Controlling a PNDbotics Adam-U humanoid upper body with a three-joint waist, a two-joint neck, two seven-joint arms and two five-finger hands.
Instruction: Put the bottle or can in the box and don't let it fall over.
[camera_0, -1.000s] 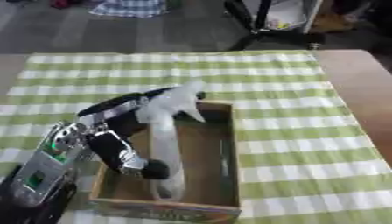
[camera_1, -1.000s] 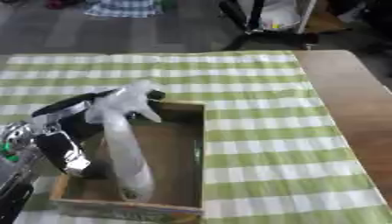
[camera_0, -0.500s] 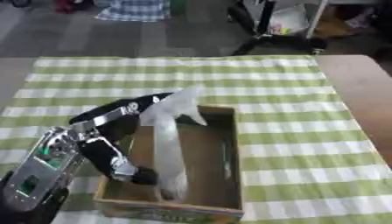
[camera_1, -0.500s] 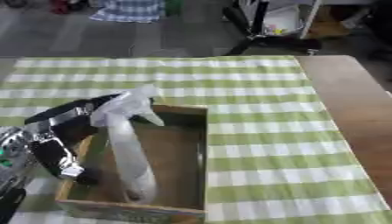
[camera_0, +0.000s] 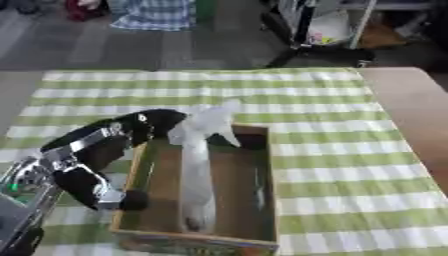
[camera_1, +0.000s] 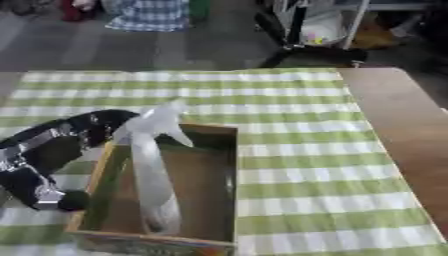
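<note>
The left hand (camera_0: 105, 150) is curled beside the box's left wall, fingers (camera_0: 153, 120) bent toward the head of the bottle (camera_0: 199, 165) and a lower fingertip above the rim of the wall. Whether the fingers touch the bottle cannot be told. The bottle, clear with a pale spray head, stands in the box (camera_0: 249, 232), base near the front wall, leaning a little toward the far left corner. The box sits near the table's (camera_0: 411, 115) front edge, left of centre, on a green-and-white checked cloth (camera_0: 332, 165). Bare wood shows along the right edge.
</note>
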